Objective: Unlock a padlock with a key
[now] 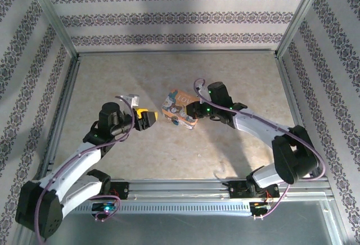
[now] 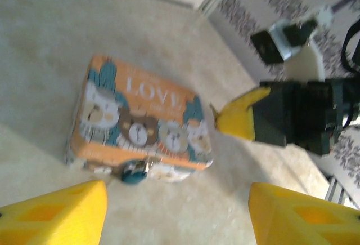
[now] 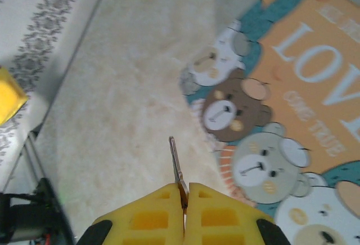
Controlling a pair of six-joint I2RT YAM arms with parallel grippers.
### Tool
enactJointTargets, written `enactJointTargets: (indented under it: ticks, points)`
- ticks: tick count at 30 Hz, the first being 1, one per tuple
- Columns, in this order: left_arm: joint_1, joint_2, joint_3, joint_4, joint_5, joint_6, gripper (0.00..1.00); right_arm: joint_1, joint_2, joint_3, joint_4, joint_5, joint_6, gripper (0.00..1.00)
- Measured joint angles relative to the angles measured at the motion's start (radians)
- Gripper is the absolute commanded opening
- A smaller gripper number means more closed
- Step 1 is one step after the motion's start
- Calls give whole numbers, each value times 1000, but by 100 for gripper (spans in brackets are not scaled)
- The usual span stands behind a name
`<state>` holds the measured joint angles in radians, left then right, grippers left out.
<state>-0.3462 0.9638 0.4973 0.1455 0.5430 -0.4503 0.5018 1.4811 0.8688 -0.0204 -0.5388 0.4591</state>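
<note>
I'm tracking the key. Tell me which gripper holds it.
The right gripper, which is pinched shut on the thin metal key sticking out past its tips. The left gripper is open and holds nothing.

You've got a box (image 1: 179, 110) near mid-table, lid up: orange, "LOVE" in white, cartoon bears and teal shapes. The smaller lettering under it looks like "COME TRUE", but it's blurry. Table (image 1: 169, 76) is beige and mottled. Walls (image 1: 180, 14) on three sides carry striped grey floral paper. Metal posts (image 1: 49, 11) stand at the far corners, and a slotted rail (image 1: 180, 187) runs along the near edge.
</note>
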Motion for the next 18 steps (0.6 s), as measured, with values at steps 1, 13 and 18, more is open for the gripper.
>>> enactJointTargets:
  ticks: [1, 13, 18]
  points:
    - [0, 32, 0, -2, 10, 6, 71, -2, 25, 13, -8, 0, -3, 0]
    - [-48, 335, 2, 54, 78, 52, 72, -10, 146, 48, -24, 25, -11, 0]
    - [-94, 436, 42, 71, 82, 83, 71, -10, 154, 47, -25, 26, -11, 0]
